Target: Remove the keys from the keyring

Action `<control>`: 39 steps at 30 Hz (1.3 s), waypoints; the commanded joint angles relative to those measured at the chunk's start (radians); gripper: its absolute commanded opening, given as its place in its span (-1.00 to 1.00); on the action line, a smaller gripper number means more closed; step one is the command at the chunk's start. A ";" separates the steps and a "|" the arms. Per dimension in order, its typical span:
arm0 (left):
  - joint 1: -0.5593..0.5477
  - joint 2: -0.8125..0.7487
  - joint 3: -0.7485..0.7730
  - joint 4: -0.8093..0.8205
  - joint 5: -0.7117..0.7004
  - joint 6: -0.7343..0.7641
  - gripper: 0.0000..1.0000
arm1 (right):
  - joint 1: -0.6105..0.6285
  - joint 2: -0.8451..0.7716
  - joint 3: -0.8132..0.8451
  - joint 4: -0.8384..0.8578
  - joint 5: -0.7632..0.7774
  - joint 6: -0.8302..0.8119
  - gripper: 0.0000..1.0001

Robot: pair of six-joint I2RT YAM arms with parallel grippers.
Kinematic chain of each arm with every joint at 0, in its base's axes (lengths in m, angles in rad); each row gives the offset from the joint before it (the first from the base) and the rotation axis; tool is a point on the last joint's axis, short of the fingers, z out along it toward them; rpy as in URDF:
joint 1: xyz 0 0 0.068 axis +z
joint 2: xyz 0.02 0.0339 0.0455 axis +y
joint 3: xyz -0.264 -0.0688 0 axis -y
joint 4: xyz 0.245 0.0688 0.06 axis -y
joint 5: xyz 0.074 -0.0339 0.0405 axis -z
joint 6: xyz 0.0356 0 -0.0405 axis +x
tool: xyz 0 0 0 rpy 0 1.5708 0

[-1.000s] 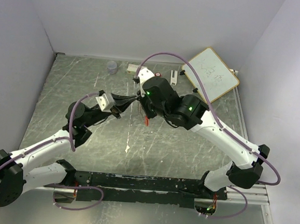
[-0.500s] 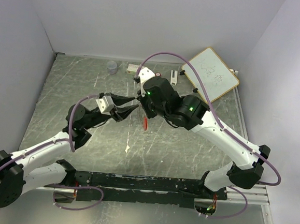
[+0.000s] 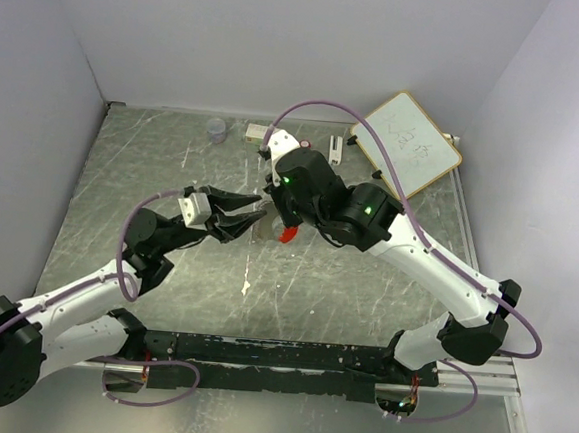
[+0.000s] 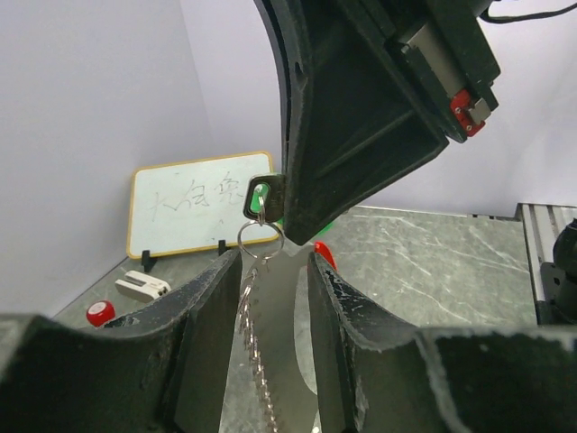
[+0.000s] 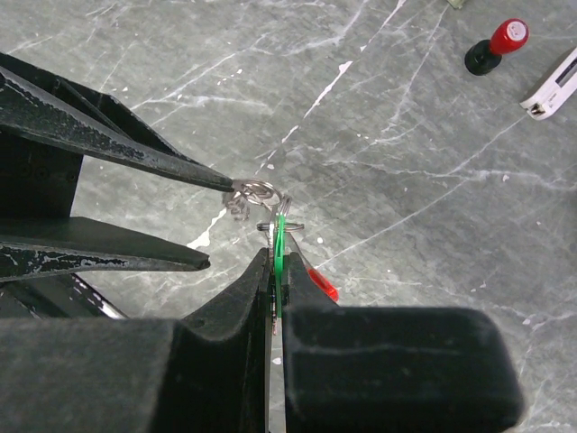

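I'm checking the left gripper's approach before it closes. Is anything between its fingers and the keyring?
Nothing visible. The keyring hangs just beyond the fingertips of the open left gripper. The right gripper, shut on the green key, sits just above, and the red key dangles beside it.

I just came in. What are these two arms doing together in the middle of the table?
The right gripper is shut on the green key and holds the bunch up. The keyring, a thin metal chain with small rings, hangs below it at the tips of the open fingers of the left gripper. One left fingertip touches a ring. The red key also dangles from the bunch. Both keys appear attached; none is removed yet.
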 commanded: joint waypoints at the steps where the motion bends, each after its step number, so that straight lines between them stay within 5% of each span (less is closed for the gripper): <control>1: 0.001 0.023 -0.007 0.100 0.062 -0.048 -0.07 | 0.001 -0.002 0.006 0.020 0.002 0.000 -1.00; 12: 0.001 0.050 0.005 0.103 -0.055 -0.016 0.03 | 0.003 -0.002 0.006 0.015 -0.022 -0.011 -1.00; 22: 0.001 0.125 0.035 0.134 -0.008 -0.001 0.65 | 0.003 0.002 0.007 0.013 -0.034 -0.015 -1.00; 32: 0.001 0.134 0.038 0.198 0.023 -0.015 0.55 | 0.003 -0.003 -0.001 0.017 -0.039 -0.016 -1.00; 39: 0.002 0.136 0.044 0.181 0.017 -0.001 0.28 | 0.002 -0.009 -0.001 0.018 -0.042 -0.015 -1.00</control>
